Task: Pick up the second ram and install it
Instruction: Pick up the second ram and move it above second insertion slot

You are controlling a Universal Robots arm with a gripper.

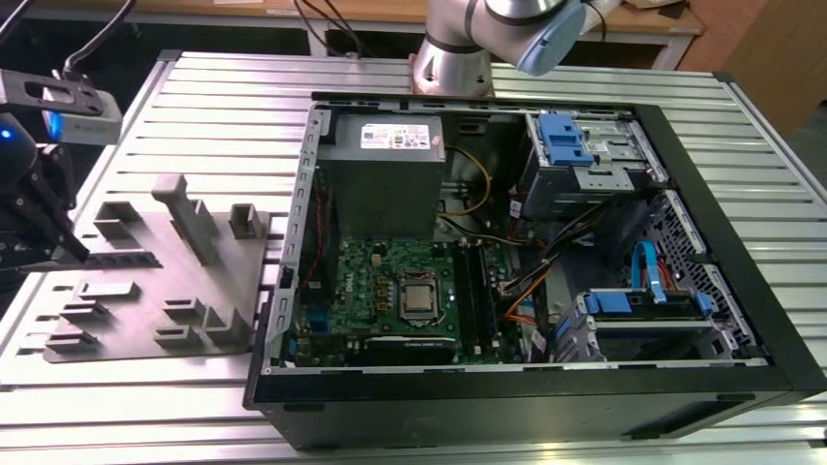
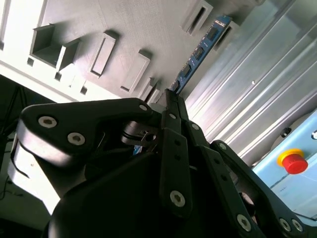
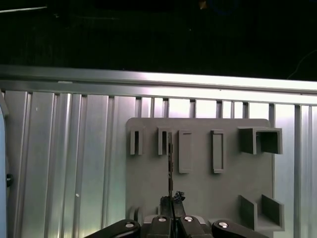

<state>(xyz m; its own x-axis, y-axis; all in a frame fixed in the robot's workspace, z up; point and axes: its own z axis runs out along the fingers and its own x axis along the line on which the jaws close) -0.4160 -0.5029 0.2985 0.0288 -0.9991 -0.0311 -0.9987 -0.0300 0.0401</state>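
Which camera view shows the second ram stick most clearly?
The second wrist view: the second ram shows its blue face and chips, one end between the gripper's fingers. The first wrist view shows it edge-on, a thin dark line over the grey holder. In the exterior view it is too small to tell.

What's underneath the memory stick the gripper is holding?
Under the memory stick lies the grey holder plate, resting on the ribbed metal table. The stick's near end is hidden in the gripper; whether it touches the plate can't be seen.
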